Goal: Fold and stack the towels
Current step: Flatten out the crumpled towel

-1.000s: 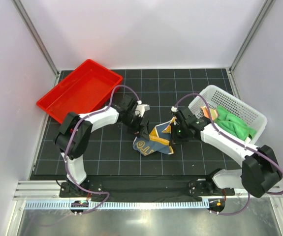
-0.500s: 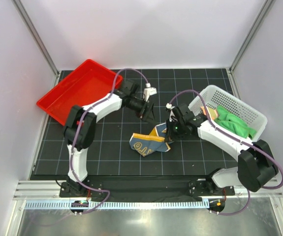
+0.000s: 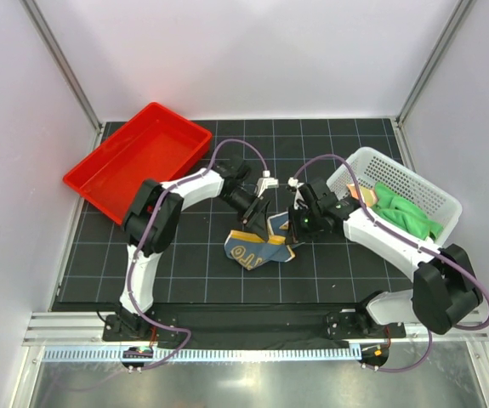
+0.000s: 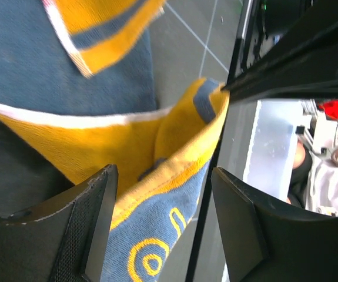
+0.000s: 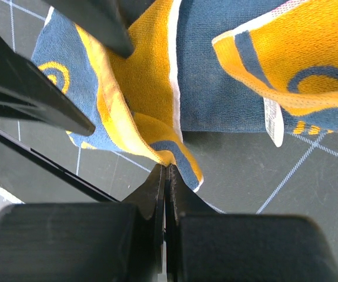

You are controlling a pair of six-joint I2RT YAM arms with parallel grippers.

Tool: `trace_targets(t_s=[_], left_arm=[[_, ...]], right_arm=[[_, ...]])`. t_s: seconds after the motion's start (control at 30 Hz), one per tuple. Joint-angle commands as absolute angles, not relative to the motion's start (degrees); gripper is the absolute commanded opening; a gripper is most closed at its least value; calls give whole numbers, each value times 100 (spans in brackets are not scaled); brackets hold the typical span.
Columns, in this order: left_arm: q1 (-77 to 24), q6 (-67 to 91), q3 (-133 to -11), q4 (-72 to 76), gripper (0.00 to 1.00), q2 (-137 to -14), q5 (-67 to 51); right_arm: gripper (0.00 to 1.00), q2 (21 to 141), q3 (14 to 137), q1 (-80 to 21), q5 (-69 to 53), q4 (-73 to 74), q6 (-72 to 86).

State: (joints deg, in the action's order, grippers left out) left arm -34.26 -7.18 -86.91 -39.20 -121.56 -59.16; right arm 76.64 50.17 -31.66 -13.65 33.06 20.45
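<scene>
The grey-blue towel (image 3: 257, 244) with yellow-orange lettering lies crumpled mid-mat. My right gripper (image 3: 293, 228) is shut on one of its corners (image 5: 167, 160), lifting that edge a little. My left gripper (image 3: 258, 218) is open, its fingers (image 4: 92, 226) straddling the raised yellow edge of the towel (image 4: 127, 135) without pinching it, close to the right gripper's fingers (image 4: 286, 76). In the right wrist view the left fingers (image 5: 36, 88) cross the towel (image 5: 151, 88). The green towel (image 3: 407, 214) and a bit of the striped, orange-dotted towel (image 3: 359, 195) lie in the basket.
A white perforated basket (image 3: 423, 189) stands at the right of the black gridded mat (image 3: 184, 272). A red tray (image 3: 138, 155) sits at the back left. White walls close the mat in at the back and sides.
My left gripper has swung right to the towel's raised edge beside the right gripper, its jaws a little narrower. The right gripper has kept its grip on the corner.
</scene>
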Motion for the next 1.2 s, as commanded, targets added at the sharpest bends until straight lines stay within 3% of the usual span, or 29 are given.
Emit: trace_targets(t_s=[0.0, 0.27, 0.53, 0.97, 1.17], left_arm=[[-3498, -1089, -8675, -4508, 68, -12103, -6100], [-3349, -1450, -8569, -5159, 58, -12024, -5801], [-3252, -1371, -8341, -5054, 56, -11909, -5740], [-2927, -1072, -7910, -4834, 31, -11382, -5168], [-2918, -915, -7673, -4773, 26, -11022, -4861]], right_arm=[[1, 7392, 5203, -3076, -1283, 3357, 1978], [1, 7093, 5177, -2848, -1275, 3507, 1951], [1, 6987, 5133, -2839, -1292, 3542, 1978], [1, 6882, 5133, -2839, -1195, 3656, 2039], [1, 6935, 5194, -2839, -1125, 3683, 2039]])
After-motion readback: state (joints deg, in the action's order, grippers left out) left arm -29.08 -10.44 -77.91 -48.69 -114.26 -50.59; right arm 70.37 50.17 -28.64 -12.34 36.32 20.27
